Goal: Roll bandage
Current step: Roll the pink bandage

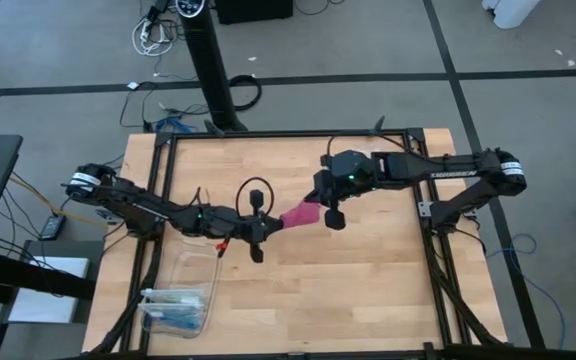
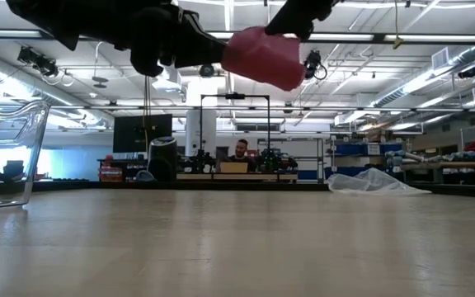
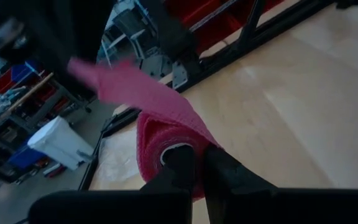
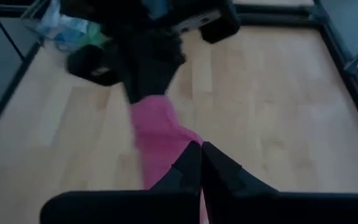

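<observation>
Your two dark six-joint arms reach in from opposite sides and meet mid-table, raised off the surface. Your left gripper (image 1: 264, 226) has fingers pinched together, clamping. Your right gripper (image 1: 320, 207) faces it just beside, fingers (image 4: 219, 165) pressed closed too.

Workshop-like lab, ceiling ducts (image 2: 468, 62), storage shelves (image 2: 361, 148), person at desk (image 2: 239, 151)

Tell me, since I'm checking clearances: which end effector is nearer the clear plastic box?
Left. The left end effector is just above-right of the clear plastic box; the right end effector is farther right.
</observation>
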